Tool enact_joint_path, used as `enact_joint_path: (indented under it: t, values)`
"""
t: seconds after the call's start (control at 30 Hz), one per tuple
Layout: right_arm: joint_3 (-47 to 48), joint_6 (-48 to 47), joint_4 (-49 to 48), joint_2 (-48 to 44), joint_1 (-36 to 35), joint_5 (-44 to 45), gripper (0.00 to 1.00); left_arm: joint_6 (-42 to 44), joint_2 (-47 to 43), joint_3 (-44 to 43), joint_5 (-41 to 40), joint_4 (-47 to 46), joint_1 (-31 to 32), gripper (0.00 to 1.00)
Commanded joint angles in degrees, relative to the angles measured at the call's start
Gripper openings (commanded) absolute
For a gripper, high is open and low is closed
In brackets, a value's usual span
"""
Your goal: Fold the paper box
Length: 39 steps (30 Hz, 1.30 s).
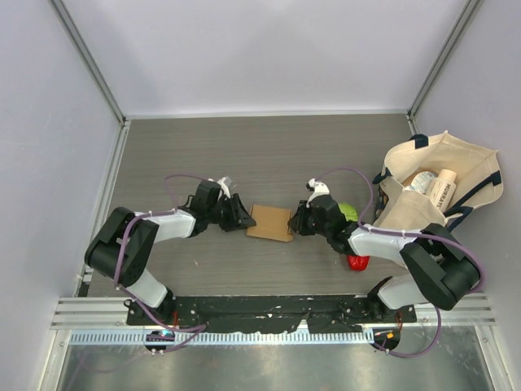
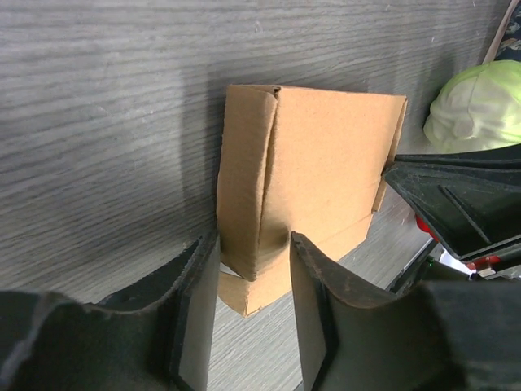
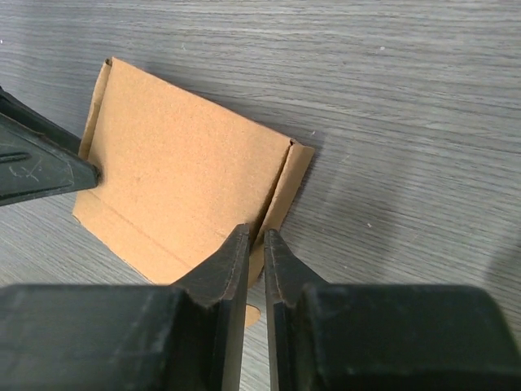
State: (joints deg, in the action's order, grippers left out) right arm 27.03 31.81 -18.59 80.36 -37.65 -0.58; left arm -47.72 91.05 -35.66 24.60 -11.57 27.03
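Note:
The paper box (image 1: 270,222) is a small brown kraft piece lying mostly flat on the dark table between my two grippers. In the left wrist view the box (image 2: 326,163) has its near end folded up. My left gripper (image 2: 254,269) is open, with its fingers on either side of that raised end; in the top view it (image 1: 242,218) sits at the box's left edge. In the right wrist view the box (image 3: 179,171) has a narrow side flap. My right gripper (image 3: 256,240) is shut on that flap's edge; in the top view it (image 1: 295,221) sits at the box's right edge.
A green cabbage (image 1: 348,212) lies just behind my right gripper and also shows in the left wrist view (image 2: 480,106). A red object (image 1: 357,262) lies under the right arm. A cream tote bag (image 1: 476,167) holding bottles stands at the right. Walls enclose the table.

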Motion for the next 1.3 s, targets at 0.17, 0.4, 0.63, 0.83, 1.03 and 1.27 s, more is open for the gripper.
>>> enact_joint_path:
  t: [0.17, 0.4, 0.63, 0.83, 1.03, 1.27]
  values:
    - [2.0, 1.7, -0.3, 3.4, -0.7, -4.7, 0.11, -3.1, 4.4, -2.1, 3.4, -5.6, 0.9, 0.27]
    - [3.1, 3.3, -2.3, 6.7, -3.8, -3.4, 0.09, -4.7, 6.4, -1.5, 0.8, -7.0, 7.5, 0.27]
    - [2.5, 0.8, 4.1, 1.5, -2.4, 2.1, 0.12, -1.5, -0.4, -0.8, -0.5, -0.5, 4.3, 0.54]
    - [2.1, 0.4, 6.9, -2.1, 2.4, -0.6, 0.26, 2.2, -6.0, -2.8, -2.2, 7.3, -0.5, 0.62]
    - [4.3, -1.0, 7.9, -1.4, 5.9, -5.6, 0.38, 3.3, -4.1, -6.7, -2.0, 11.0, -1.9, 0.60]
    - [6.3, -0.1, 5.9, 2.5, 5.9, -8.1, 0.42, 1.2, 1.3, -8.5, 1.9, 4.2, -1.6, 0.58]
